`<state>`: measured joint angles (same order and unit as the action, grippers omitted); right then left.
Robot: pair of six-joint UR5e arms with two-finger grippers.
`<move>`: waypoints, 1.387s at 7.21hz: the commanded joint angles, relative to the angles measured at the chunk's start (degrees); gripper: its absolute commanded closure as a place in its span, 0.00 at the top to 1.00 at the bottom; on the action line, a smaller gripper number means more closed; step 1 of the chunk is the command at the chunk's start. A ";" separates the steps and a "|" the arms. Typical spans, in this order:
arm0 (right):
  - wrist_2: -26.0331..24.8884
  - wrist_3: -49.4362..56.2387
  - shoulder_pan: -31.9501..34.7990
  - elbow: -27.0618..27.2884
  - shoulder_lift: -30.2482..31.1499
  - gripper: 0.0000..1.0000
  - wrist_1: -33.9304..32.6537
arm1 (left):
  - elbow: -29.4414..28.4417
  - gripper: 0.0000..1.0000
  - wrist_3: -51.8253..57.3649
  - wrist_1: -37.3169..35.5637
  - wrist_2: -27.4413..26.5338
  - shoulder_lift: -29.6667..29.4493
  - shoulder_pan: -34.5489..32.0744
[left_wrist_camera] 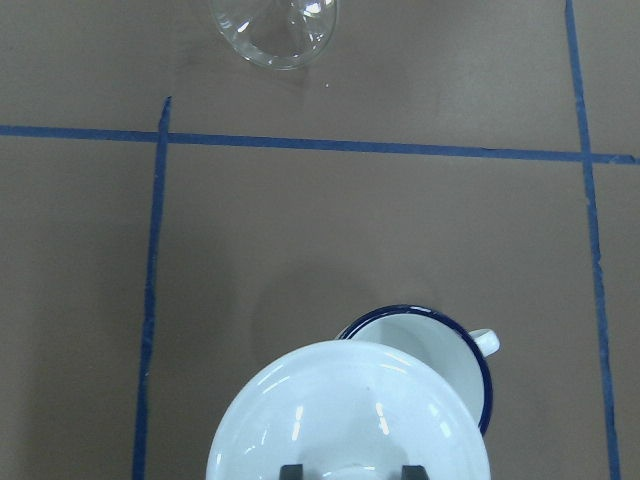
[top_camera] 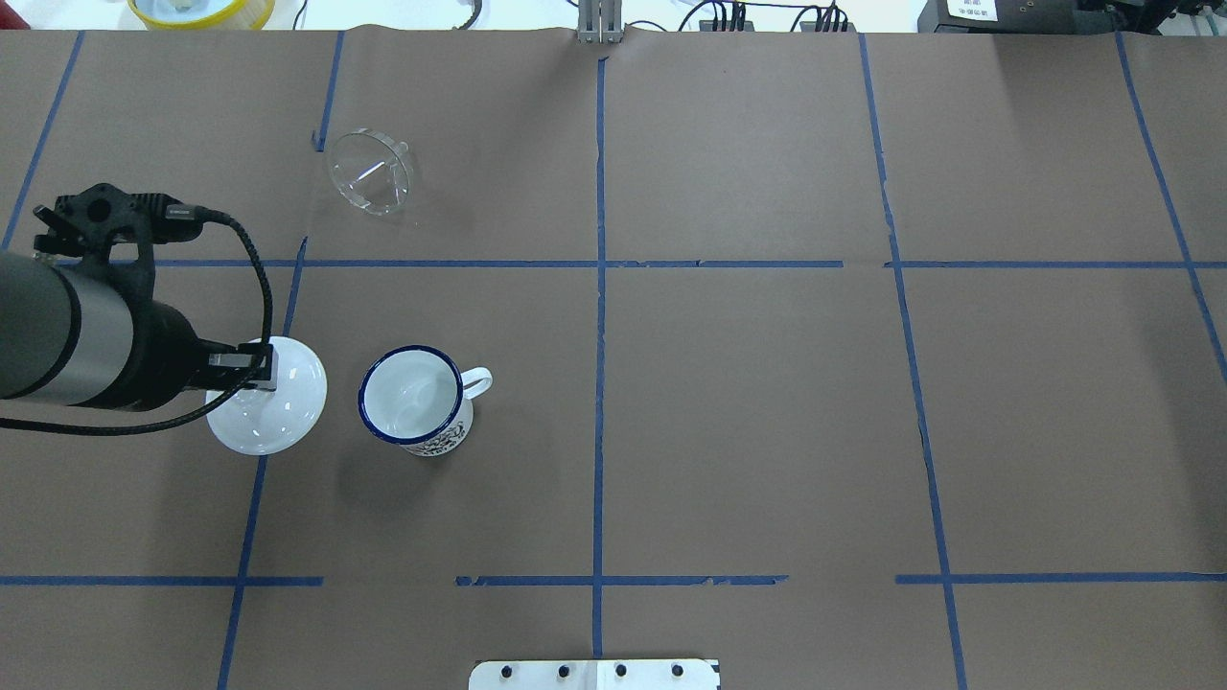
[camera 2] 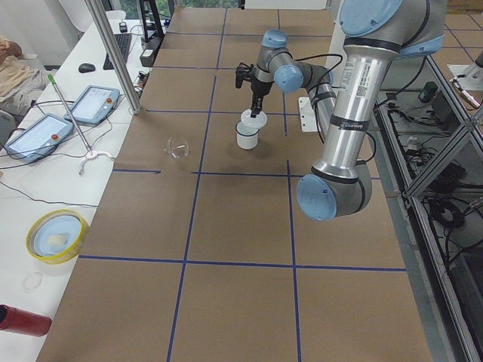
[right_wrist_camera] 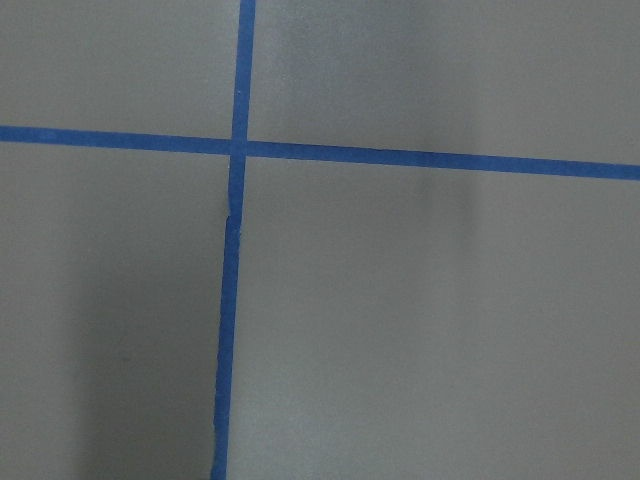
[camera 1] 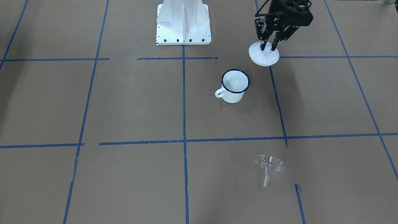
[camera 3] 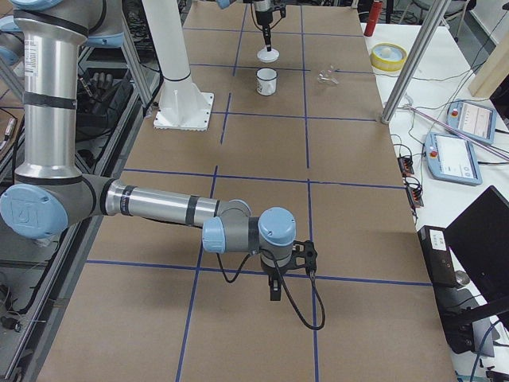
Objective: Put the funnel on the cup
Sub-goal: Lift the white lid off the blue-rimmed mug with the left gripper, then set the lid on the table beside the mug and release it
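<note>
- The funnel [camera 1: 270,166] lies on its side on the table [camera 1: 124,109], well apart from the cup, on the side far from the robot. Its wide mouth faces the robot and its stem points away.
- It looks light, stiff and smooth, so probably slippery. On its round cone it could roll or skid at a nudge. Whether it is glass or plastic I cannot tell, so a gentle squeeze is wiser.
- A pinch on the cone's rim wall seems the best hold. It leaves the stem free to swing down into the cup.
- The cup [camera 1: 235,85] stands upright and uncovered, its handle towards the robot's right.
- The left gripper [camera 1: 269,47] has its fingers clamped on the knob of a white lid [camera 1: 264,58], just beside the cup.
- The right gripper [camera 3: 274,290] hangs far off. Whether its fingers are apart or together I cannot tell.
</note>
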<state>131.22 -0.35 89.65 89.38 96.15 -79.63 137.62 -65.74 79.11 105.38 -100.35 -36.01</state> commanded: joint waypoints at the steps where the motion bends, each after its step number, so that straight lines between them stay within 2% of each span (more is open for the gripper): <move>1: 0.00 0.00 0.00 0.00 0.00 1.00 0.00 | -5.12 0.00 0.18 9.59 0.00 5.68 1.28; 3: 0.00 0.00 0.00 0.00 0.00 1.00 0.00 | -16.10 0.00 -3.50 22.16 -0.52 5.78 4.61; 4: 0.00 0.00 0.00 0.00 0.00 1.00 0.00 | -19.46 0.00 -3.69 25.44 -0.61 5.78 5.41; 9: 0.00 0.00 0.00 0.00 0.00 1.00 0.00 | -21.51 0.00 -3.69 26.53 -0.79 5.78 7.97; 10: 0.00 0.00 0.00 0.00 0.00 1.00 0.00 | -21.51 0.06 -3.69 26.53 -0.79 5.78 7.97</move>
<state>131.22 -0.35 89.65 89.39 96.15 -79.63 116.14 -69.40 105.63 104.62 -94.57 -28.23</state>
